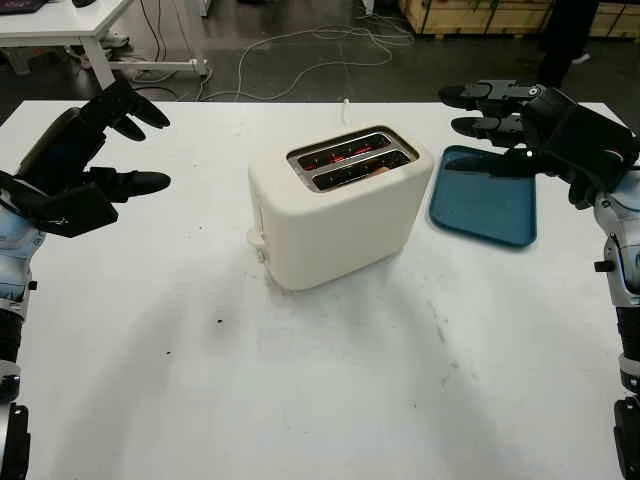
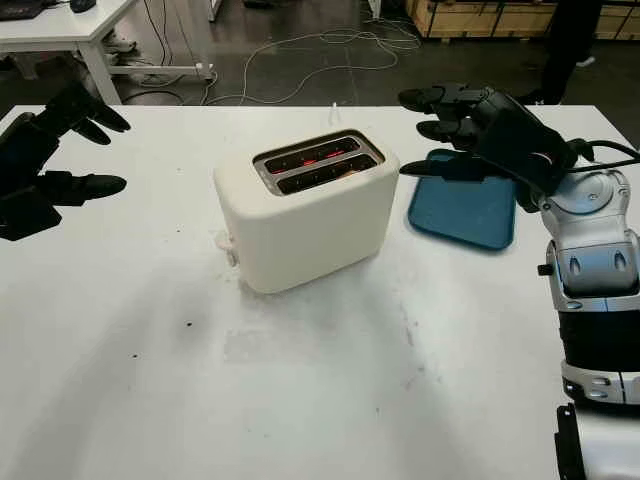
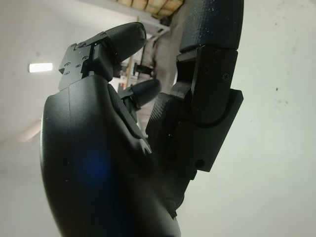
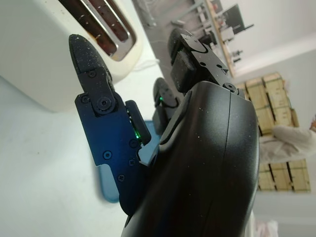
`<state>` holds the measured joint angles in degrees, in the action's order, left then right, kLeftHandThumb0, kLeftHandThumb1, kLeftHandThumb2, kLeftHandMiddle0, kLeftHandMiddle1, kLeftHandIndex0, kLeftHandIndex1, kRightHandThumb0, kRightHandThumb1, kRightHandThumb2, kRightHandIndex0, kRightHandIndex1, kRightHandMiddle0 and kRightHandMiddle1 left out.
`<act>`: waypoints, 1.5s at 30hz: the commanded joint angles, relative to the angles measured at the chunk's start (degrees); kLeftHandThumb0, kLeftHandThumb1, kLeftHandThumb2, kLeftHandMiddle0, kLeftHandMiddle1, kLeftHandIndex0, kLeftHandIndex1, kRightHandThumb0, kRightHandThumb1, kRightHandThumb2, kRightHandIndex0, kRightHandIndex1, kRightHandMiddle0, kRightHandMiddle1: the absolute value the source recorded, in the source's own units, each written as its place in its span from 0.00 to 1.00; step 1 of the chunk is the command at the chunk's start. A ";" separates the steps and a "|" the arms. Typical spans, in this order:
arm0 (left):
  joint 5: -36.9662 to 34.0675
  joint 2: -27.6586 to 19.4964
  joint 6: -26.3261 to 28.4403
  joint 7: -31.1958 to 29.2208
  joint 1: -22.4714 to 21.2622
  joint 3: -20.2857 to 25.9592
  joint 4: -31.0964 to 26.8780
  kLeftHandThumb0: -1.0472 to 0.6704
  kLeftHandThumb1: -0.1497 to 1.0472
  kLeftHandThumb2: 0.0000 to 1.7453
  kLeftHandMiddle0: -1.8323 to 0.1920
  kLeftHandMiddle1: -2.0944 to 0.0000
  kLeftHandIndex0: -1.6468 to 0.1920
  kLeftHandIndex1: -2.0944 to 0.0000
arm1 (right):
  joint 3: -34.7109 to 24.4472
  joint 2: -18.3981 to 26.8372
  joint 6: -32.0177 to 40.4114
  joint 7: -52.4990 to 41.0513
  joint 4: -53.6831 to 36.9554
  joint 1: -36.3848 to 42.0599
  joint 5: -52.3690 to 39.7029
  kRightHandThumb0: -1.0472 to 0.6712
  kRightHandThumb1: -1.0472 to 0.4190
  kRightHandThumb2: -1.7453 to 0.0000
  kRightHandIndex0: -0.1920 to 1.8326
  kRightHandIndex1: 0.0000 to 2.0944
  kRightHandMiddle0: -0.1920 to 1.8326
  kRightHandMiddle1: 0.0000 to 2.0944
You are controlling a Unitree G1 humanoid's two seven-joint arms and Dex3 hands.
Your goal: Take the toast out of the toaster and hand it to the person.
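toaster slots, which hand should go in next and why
Probably the right hand: it hovers open over the blue tray, beside the cream two-slot toaster, where toast sits low in the nearer slot. The left hand is open, farther off.

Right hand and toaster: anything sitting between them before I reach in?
Nothing. The right hand, open, hovers over the blue tray; between it and the toaster is a bare strip of white table in the left eye view.
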<state>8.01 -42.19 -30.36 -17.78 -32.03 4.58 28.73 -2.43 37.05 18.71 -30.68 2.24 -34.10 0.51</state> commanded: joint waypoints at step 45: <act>-0.12 0.28 -0.11 -0.10 0.27 0.17 0.12 0.00 0.89 0.19 0.91 0.25 0.90 0.33 | -0.06 0.39 -0.05 0.26 -0.39 -0.74 0.35 0.28 0.20 1.00 0.32 0.01 0.32 0.00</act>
<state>8.12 -42.19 -29.86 -17.77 -32.03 4.57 28.70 -2.41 37.06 19.71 -30.47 1.98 -34.11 0.54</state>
